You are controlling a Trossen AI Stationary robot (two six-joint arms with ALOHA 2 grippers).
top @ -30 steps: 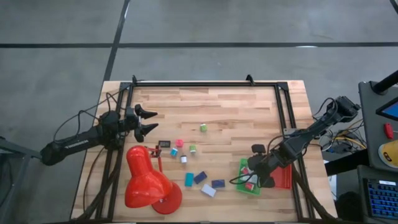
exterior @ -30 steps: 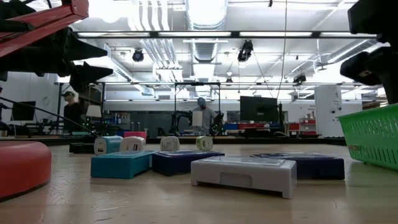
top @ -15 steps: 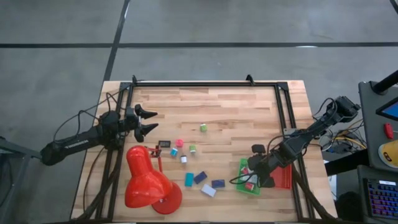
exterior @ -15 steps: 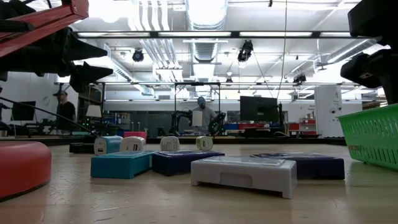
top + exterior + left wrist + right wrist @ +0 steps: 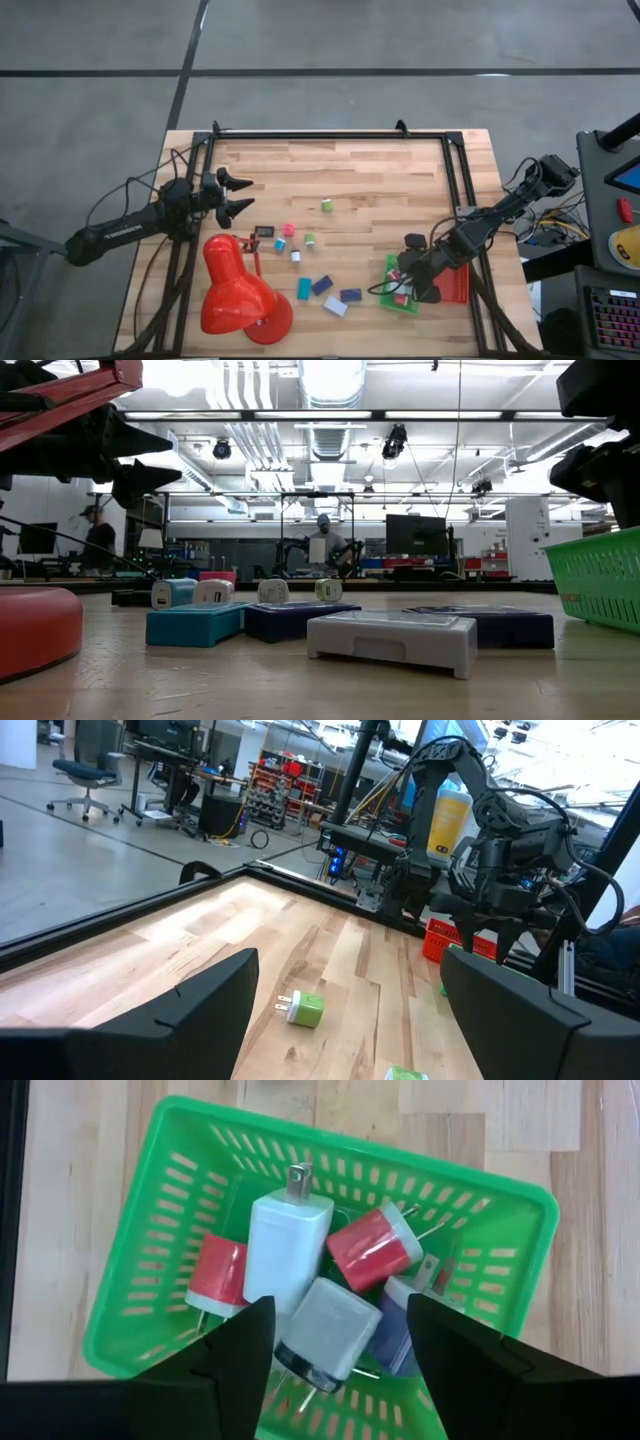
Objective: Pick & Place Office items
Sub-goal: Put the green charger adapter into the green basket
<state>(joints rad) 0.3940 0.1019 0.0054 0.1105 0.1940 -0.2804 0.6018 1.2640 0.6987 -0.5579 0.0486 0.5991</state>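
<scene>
Wooden table [image 5: 370, 180]: right pincer [image 5: 340, 1342] parted above grey charger [image 5: 325, 1332] in green basket [image 5: 520, 1210].

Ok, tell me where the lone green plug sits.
In the high view the green plug lies alone mid-table, farther back than the pink piece, apart from the cluster.
</scene>
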